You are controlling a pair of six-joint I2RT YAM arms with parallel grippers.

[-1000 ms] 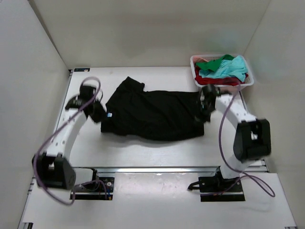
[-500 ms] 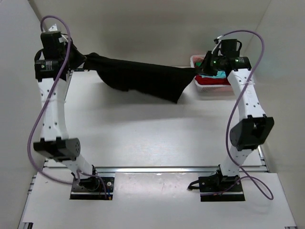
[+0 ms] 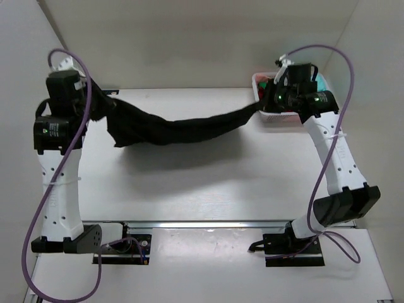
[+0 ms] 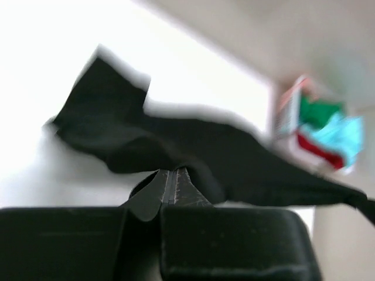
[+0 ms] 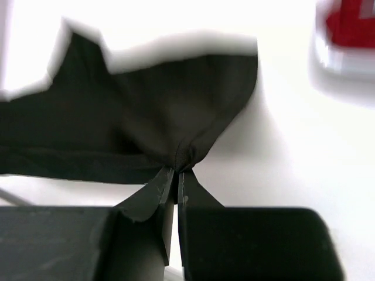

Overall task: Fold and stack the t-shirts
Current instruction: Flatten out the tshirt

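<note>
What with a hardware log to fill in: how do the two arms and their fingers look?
Both the left arm and right arm have white links with black joint housings, small green lights near the wrists, and a looping purple cable. The left fingers and right fingers are black, tapering wedges.

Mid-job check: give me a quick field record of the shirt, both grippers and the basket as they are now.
black t-shirt: unfolded, strung between both grippers, sagging in the middle
left gripper: shut on the shirt's left end
right gripper: shut on the shirt's right end, raised beside the basket
basket: far right corner of the table
basket contents: teal cloth, green cloth, red cloth
folded shirts on table: none seen
</note>
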